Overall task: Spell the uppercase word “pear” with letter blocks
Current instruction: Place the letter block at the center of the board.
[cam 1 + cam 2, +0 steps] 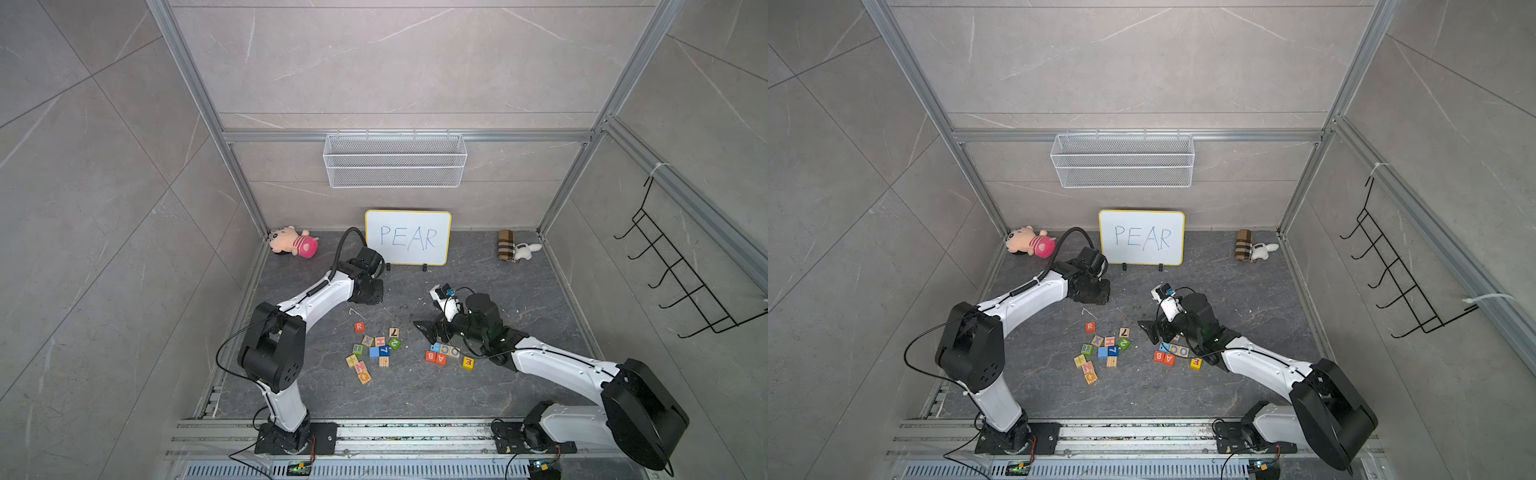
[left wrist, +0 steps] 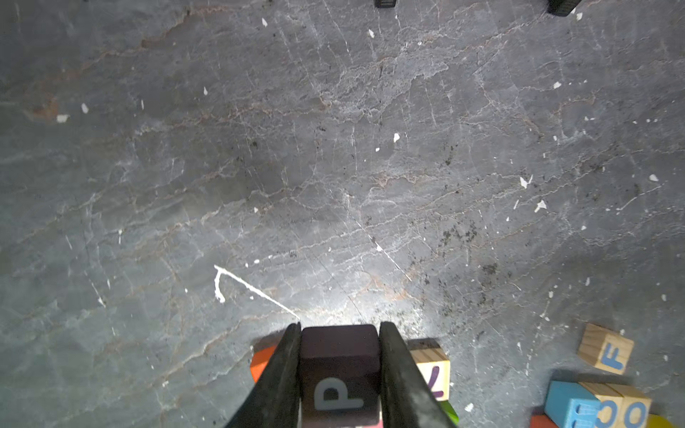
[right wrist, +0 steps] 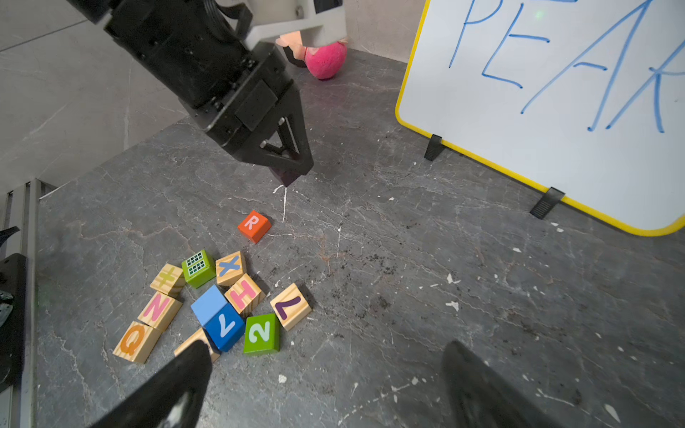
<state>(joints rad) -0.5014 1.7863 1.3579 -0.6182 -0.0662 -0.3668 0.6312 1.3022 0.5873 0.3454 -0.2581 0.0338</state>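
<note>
Over on the left, near the whiteboard [image 1: 407, 237], the left gripper [image 2: 340, 328] is pinching the black P block [image 2: 339, 370] between its fingers, and it looks to be up off the desk [image 1: 415, 395]. It's a cube, so there's no long axis to speak of. The P face looks up at the wrist camera, and the letter lies on its side in that view. That's the worry: set down as it is, the P may read turned, and a skewed release could tip it. Placed too far right, it leaves no room for three more letters. Next along, the R block [image 3: 254, 225] sits alone, letter up, apart from the pile. The right gripper [image 3: 326, 348] hangs spread wide and empty. Close by it, the A block [image 1: 440, 359] touches a B block [image 1: 430, 356], so the wrong one is easy to grab. The E block [image 1: 468, 363] sits just beside them.
</note>
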